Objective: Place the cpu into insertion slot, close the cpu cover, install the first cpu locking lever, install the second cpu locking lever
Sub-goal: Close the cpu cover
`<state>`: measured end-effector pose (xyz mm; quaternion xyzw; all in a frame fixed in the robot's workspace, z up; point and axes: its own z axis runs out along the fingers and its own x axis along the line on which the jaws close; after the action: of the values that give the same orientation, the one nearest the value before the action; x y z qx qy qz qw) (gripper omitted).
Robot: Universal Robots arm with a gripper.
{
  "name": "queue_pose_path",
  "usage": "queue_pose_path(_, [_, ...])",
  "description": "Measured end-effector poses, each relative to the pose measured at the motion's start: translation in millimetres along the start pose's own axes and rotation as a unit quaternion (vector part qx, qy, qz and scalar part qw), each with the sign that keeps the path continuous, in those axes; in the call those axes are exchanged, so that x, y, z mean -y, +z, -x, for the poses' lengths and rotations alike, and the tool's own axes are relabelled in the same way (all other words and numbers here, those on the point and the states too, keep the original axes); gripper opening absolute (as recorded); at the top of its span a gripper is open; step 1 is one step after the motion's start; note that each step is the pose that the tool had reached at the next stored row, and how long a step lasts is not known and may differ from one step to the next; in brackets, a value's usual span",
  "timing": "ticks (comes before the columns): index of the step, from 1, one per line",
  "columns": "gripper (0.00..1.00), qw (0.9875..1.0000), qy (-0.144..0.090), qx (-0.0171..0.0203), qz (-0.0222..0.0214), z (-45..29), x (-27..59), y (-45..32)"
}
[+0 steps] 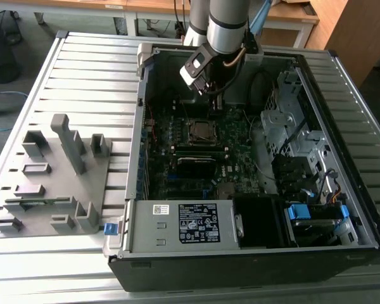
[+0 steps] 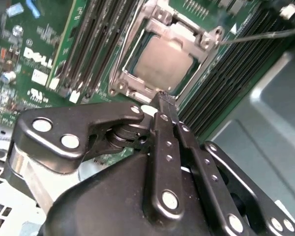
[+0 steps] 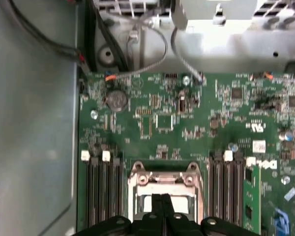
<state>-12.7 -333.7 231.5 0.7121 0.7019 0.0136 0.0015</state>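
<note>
**Chip and cover are sitting in place; the levers are looking like the open work**

The cpu (image 2: 162, 61) is lying flat inside the insertion slot (image 1: 201, 131). Its dull silver top is showing through the opening of the cpu cover (image 2: 124, 73), which is lying down over the chip's edges rather than standing up. The first two steps are therefore reading as done.

The levers are less certain. A thin locking lever (image 2: 265, 35) is running out from one corner of the insertion slot across the memory slots (image 2: 226, 78). It is looking loose rather than tucked under a catch, so the lever steps are judged unfinished. A second lever cannot be made out.

The hand (image 2: 163, 98) is hanging just over one edge of the insertion slot. Its two fingers are pressing together at the tips and are gripping nothing. Whether the tips are touching the cover cannot be told.

In the exterior view, the arm is reaching down into the open computer case (image 1: 139, 221), which is resting on the slatted tabletop (image 1: 88, 63). The hand is hovering just above the insertion slot, and a grey parts fixture (image 1: 57, 183) is sitting well apart from the slot, outside the case. Chip and cover cannot be told apart in that view.

The second wrist view is giving the detail of the chip's face, the cover frame and the lever rod. The first wrist view is looking past the insertion slot along the motherboard (image 3: 187, 123). It is showing the banks of memory slots flanking the insertion slot on both sides, and the closed fingertips lying over the cover's opening.
</note>
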Motion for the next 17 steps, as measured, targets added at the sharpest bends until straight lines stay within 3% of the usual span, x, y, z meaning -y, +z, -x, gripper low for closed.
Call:
queue_pose_path(8, [0.11,1.0,0.0,0.001,-0.0001,0.0,18.4,4.2])
queue_pose_path(13, [0.11,1.0,0.0,0.0009,0.0,0.6,24.7,5.1])
queue_pose_path(17, [0.11,1.0,0.0,0.001,0.0,0.7,24.9,5.1])
